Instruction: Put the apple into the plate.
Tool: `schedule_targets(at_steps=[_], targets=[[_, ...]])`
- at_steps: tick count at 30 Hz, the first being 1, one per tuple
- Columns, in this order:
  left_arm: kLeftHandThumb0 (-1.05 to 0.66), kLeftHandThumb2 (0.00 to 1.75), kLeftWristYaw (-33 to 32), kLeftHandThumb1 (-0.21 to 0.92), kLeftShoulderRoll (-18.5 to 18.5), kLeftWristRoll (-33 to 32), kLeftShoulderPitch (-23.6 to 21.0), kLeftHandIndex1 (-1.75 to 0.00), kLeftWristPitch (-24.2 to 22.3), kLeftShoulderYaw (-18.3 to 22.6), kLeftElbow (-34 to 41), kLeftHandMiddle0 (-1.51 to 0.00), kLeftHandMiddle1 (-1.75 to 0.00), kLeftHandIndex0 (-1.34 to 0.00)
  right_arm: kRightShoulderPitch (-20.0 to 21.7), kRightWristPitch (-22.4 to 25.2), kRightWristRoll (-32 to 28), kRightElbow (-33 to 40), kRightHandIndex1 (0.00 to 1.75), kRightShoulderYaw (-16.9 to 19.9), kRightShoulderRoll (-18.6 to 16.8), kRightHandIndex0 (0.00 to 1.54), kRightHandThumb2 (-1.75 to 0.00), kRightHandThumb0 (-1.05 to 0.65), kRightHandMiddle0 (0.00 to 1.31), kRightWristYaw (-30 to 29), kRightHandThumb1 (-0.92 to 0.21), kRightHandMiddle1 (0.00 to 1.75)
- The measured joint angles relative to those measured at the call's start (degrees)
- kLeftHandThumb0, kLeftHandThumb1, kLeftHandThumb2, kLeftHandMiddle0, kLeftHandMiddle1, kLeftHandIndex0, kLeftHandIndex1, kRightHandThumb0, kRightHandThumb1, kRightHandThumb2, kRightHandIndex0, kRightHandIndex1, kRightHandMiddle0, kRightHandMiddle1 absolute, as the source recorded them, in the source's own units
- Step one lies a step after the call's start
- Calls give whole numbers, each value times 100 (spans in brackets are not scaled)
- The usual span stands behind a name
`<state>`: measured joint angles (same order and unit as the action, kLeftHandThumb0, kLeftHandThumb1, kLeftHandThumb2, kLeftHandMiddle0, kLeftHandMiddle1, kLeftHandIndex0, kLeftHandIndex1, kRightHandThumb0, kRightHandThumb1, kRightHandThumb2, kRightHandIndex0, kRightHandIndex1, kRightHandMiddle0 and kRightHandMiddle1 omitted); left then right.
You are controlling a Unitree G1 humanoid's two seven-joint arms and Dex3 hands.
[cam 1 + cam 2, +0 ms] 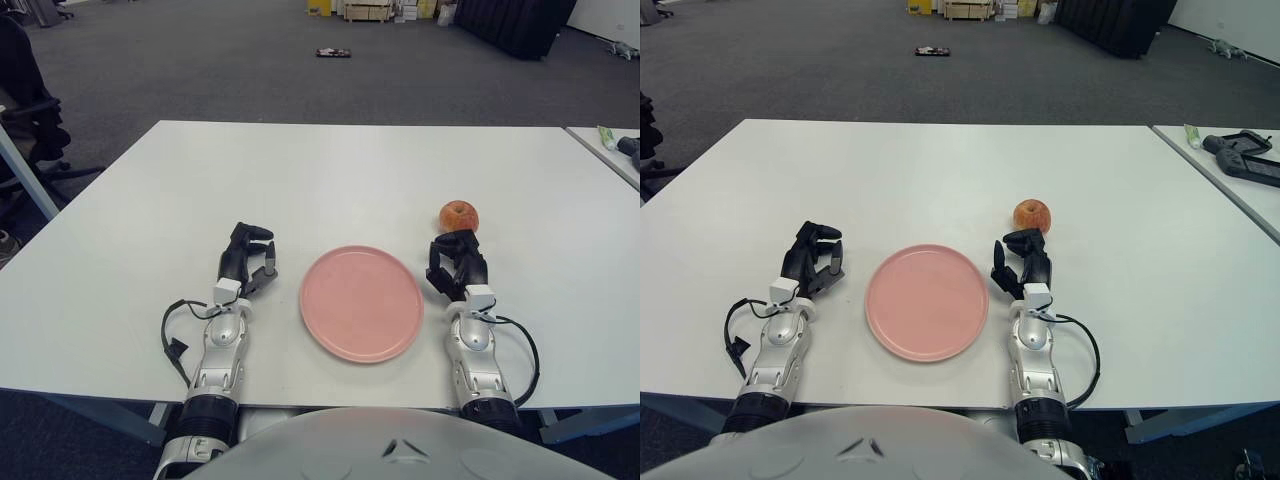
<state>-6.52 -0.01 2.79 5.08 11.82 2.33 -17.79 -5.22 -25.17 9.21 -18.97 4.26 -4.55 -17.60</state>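
A pink plate (361, 302) lies flat on the white table (330, 180), near the front edge and between the two hands; the apple (459, 214), red with a yellowish patch, sits on the table beyond and to the right of the plate, apart from its rim; the right hand (457, 262) shows just right of the plate, directly in front of the apple, its dark fingers (452, 243) curled loosely and holding nothing, the fingertips reaching close to the fruit, though whether they touch it I cannot tell; the left hand (247, 260) shows just left of the plate, fingers curled inward and empty; at the far right a second table (1230, 165) carries a dark device (1245, 157).
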Motion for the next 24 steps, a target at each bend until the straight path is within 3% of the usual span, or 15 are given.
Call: schedule_targets(at_steps=[1,3,9,16,18,21,24], targets=[[-38,87,0,67,0,0,-1,-175,-5,0,0,-62,-175,-34,3,-61,105,-15,123,-15,2,7,-98,-44,4,-126,-65,132],[-38,87,0,67,-1,1,-5,-175,-9,-1,0,-61,-175,-34,11,-109,185,-20,109,-23,4,3,-100,-51,2,-232,-59,116],[-38,87,0,67,-3,2,-9,-175,-15,-4,-4,-61,-175,-34,68,-260,722,-29,75,-63,6,0,-95,-62,0,-907,-52,83],[-38,87,-1,67,-3,3,-15,-175,-5,-3,-14,-61,-175,-34,203,-247,1807,-105,35,-176,120,0,-92,-68,0,-2119,-46,53],[-38,87,-1,67,-3,2,-16,-175,-3,-3,-16,-62,-175,-34,246,-125,2200,-134,14,-228,192,0,-91,-72,0,-2522,-45,34],[-38,88,-1,67,-2,1,-17,-175,-3,0,-17,-62,-175,-35,343,148,2657,-157,5,-290,288,0,-88,-77,0,-3039,-45,13],[-38,88,-1,67,-3,1,-17,-175,-5,2,-18,-61,-175,-35,468,449,3020,-167,1,-360,366,0,-85,-81,0,-3484,-45,4]])
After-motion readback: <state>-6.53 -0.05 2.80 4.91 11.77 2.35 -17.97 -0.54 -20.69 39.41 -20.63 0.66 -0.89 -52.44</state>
